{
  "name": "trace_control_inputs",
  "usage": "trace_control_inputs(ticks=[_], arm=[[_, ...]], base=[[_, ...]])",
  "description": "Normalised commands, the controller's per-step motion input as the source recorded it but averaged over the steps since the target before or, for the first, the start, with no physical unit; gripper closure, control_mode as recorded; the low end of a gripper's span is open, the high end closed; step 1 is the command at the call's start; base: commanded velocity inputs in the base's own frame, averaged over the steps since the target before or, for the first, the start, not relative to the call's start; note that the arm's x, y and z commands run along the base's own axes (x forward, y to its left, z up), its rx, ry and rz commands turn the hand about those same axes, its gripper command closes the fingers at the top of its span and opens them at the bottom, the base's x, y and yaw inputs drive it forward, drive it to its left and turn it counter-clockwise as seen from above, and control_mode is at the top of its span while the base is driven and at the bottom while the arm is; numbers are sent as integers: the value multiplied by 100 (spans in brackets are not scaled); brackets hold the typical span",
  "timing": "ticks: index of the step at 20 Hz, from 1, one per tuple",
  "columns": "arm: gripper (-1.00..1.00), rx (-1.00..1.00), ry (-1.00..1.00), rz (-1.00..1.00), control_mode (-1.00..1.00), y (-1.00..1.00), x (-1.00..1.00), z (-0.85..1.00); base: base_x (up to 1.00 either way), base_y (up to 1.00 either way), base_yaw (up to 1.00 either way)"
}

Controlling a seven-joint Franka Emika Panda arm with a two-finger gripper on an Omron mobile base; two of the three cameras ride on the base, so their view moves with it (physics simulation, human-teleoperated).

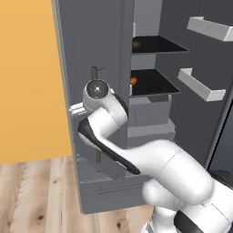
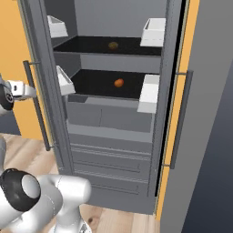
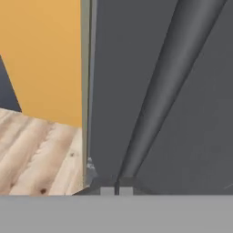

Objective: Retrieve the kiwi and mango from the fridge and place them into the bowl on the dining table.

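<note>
orange wall (image 1: pixel 27 77) left of scene | light wood plank floor (image 1: pixel 41 195) below it

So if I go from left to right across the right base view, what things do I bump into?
Left door handle → left door bins → kiwi → mango → right door bins → right door handle.

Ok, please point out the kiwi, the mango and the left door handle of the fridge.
kiwi (image 2: pixel 113 45), right base view, middle of the fruit.
mango (image 2: pixel 119 83), right base view, middle of the fruit.
left door handle (image 2: pixel 38 109), right base view, middle of the bar.
</note>
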Motion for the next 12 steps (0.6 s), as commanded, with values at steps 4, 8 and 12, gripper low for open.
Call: trace_control_inputs(ticks=[4, 8, 12], arm=[[100, -9, -27, 0, -100, 42, -100, 86], [100, -1, -4, 0, -100, 0, -97, 100], [100, 0, 0, -3, -100, -30, -71, 100]], base=[[0, 0, 0], [0, 0, 0], [0, 0, 0]])
